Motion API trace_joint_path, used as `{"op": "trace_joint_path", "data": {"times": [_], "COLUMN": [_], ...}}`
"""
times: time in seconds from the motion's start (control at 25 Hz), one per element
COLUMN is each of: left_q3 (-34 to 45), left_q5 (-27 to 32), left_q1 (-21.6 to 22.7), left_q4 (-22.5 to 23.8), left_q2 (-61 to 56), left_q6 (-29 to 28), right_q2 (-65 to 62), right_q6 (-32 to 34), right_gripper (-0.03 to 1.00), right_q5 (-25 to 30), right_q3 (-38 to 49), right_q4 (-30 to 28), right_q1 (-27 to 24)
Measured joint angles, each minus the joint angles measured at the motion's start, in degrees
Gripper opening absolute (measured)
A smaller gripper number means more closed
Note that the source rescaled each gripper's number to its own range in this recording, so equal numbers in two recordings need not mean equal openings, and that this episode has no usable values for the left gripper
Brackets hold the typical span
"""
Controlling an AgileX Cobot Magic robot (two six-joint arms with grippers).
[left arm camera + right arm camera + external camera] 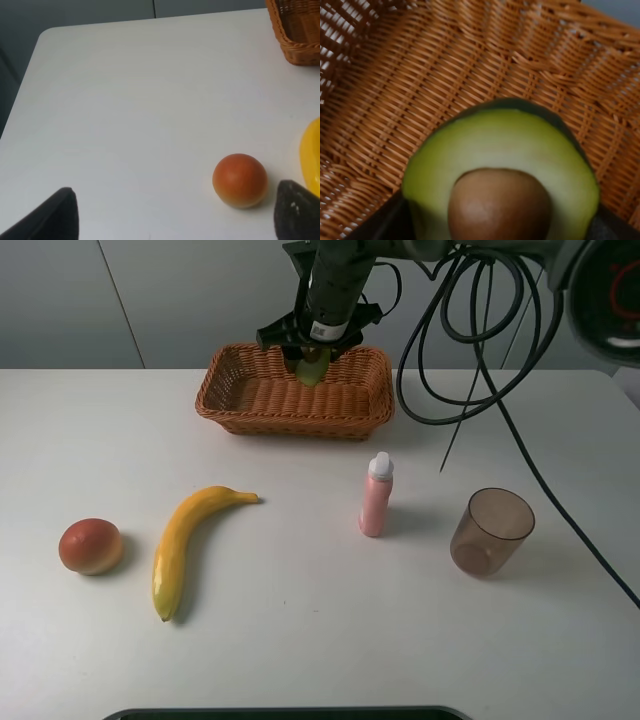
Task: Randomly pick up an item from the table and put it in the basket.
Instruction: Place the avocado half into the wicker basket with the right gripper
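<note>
The white desk (300, 640) carries the wicker basket (300, 423) at its far side. In front of the basket and to its left lies a banana (180, 540). A brown cup (490, 532) stands in front and to its right, with a pink bottle (376, 498) upright nearer the basket's right end. A red-orange fruit (90, 546) sits farthest out, front-left of the basket. The right tool (314, 352) clamps the avocado (505, 145) over the basket's inside, pit showing. The left tool (177, 220) is spread wide near the fruit.
</note>
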Motion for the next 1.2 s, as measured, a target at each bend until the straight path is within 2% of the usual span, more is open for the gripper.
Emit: {"op": "trace_joint_path", "data": {"times": [0.64,0.68,0.76,0.8,0.84,0.92,1.2], "left_q3": [0.0,0.0,0.0,0.0,0.0,0.0,0.0], "left_q5": [0.0,0.0,0.0,0.0,0.0,0.0,0.0], "left_q1": [0.0,0.0,0.0,0.0,0.0,0.0,0.0], "left_q4": [0.0,0.0,0.0,0.0,0.0,0.0,0.0], "left_q2": [0.0,0.0,0.0,0.0,0.0,0.0,0.0], "left_q6": [0.0,0.0,0.0,0.0,0.0,0.0,0.0], "right_q2": [3.8,3.8,3.8,3.8,3.8,3.8,-2.3], "right_q6": [-0.7,-1.2,-1.9,-2.1,-2.3,-2.6,-5.1], "right_gripper": [0.00,0.06,0.75,0.89,0.95,0.99,0.99], "right_q5": [-1.0,-1.0,-0.7,-0.7,-0.7,-0.1,4.9], "right_q3": [0.0,0.0,0.0,0.0,0.0,0.0,0.0], "right_q4": [0.3,0.3,0.2,0.2,0.2,0.2,-0.2], "right_q1": [-0.9,-0.9,-0.9,-0.9,-0.9,-0.9,-0.9]}}
